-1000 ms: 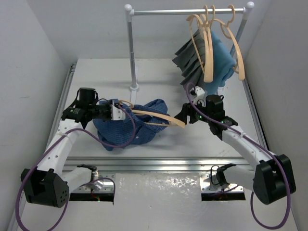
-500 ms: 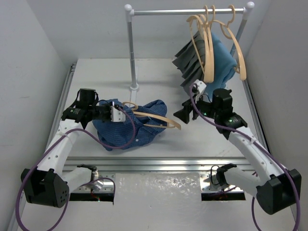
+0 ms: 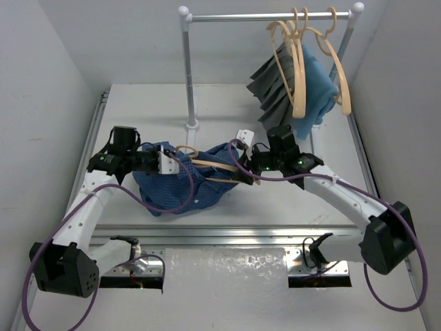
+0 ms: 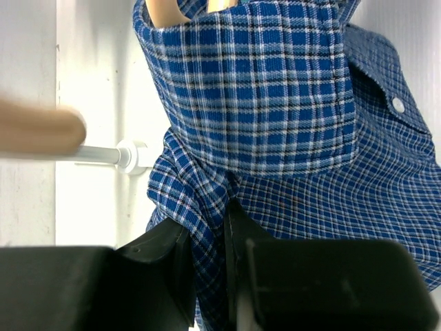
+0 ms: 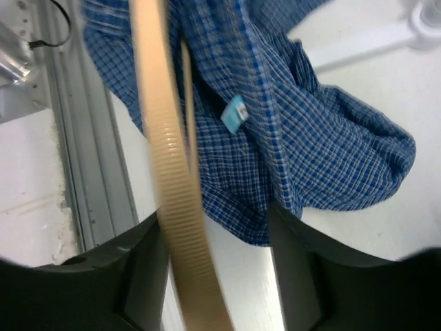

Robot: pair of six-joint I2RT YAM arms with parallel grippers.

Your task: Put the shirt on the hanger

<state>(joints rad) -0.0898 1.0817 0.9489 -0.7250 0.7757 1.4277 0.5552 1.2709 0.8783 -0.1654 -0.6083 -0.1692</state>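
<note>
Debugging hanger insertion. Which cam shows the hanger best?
Top external: the hanger shows from hook to arm ends, partly covered by the shirt. Right wrist gives only one blurred ribbed arm between the right gripper's fingers. Left wrist gives just tan bits at the collar and one blurred end.

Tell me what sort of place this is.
Probably a robot test cell for garment handling: two arms bolted to a table between white walls, and a small clothes rail hung with hangers.
</note>
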